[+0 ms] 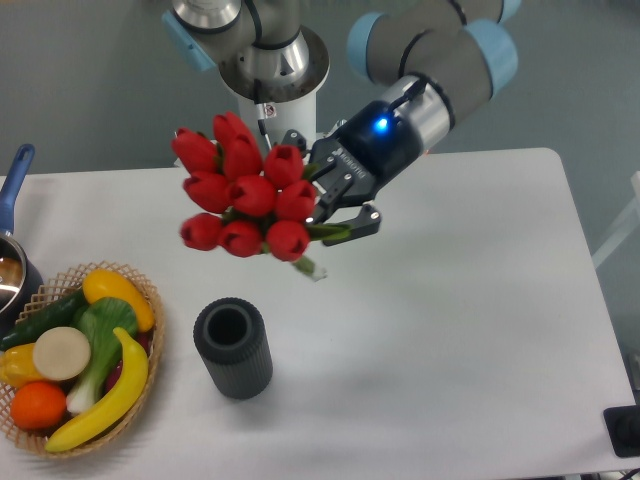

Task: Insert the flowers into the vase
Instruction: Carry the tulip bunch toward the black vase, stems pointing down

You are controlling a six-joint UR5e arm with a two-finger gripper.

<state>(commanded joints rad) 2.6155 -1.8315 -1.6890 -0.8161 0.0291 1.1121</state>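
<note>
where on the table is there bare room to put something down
Bare: the table's whole right half, from the vase to the right edge. Crowded: the left edge, with the fruit basket and pot. The gripper holds the flowers above the middle.

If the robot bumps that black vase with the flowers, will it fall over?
Maybe. The vase is taller than wide and looks empty, so a sideways knock could tip it. Being round, it might then roll. The flowers look soft, so the bump may be gentle.

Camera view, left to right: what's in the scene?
Blue-handled metal pot → wicker basket of plastic fruit and vegetables → dark ribbed cylindrical vase → black two-finger gripper holding the red tulip flowers above the white table.
</note>
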